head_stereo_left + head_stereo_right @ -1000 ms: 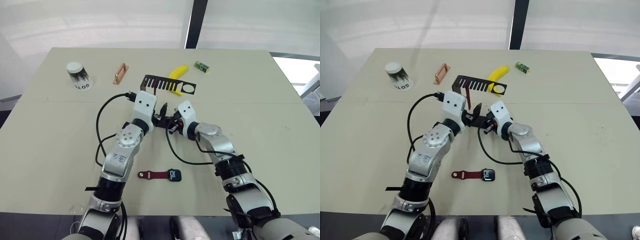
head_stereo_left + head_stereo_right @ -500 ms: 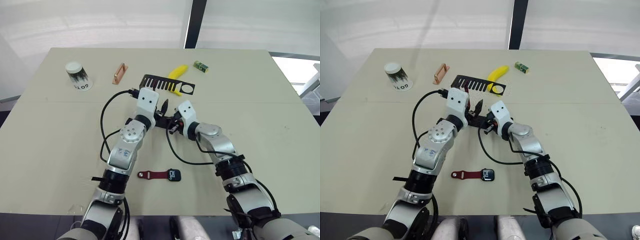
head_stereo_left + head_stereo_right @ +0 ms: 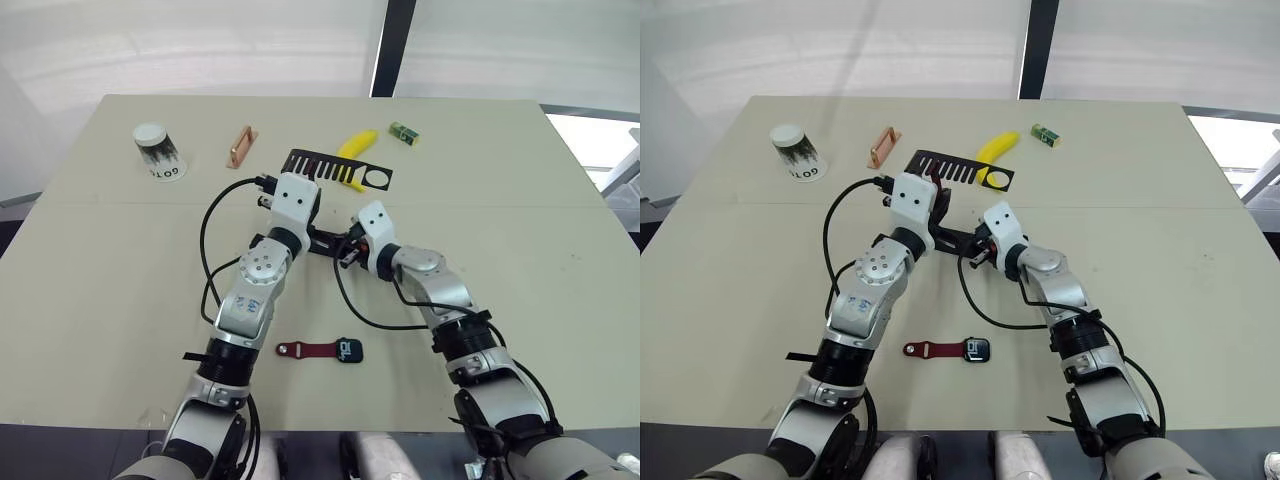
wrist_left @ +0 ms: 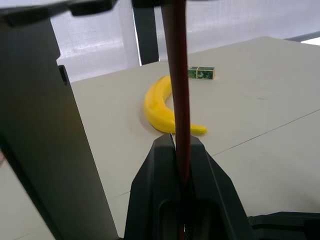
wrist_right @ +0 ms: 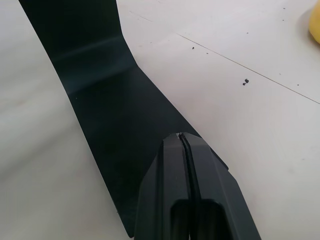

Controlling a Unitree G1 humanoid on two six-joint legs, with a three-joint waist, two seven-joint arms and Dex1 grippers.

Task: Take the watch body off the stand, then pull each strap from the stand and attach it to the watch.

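The black stand (image 3: 335, 170) is upright mid-table, its comb arm ending in a ring (image 3: 377, 178). A maroon strap (image 4: 175, 75) hangs from that arm, and my left gripper (image 4: 178, 144) is shut on it just below the comb. My right gripper (image 5: 182, 136) is shut, its tips resting on the stand's flat base (image 5: 115, 125). Nearer to me, the watch body (image 3: 348, 350) lies flat on the table with the other maroon strap (image 3: 308, 349) joined to its left side.
A banana (image 3: 356, 148) lies just behind the stand, with a small green box (image 3: 403, 133) to its right. A copper handle bar (image 3: 240, 147) and a paper cup (image 3: 158, 152) stand at the back left. Black cables loop beside both forearms.
My left gripper has gone from open to shut, closing on the hanging strap. The right gripper and the watch on the table have not moved.
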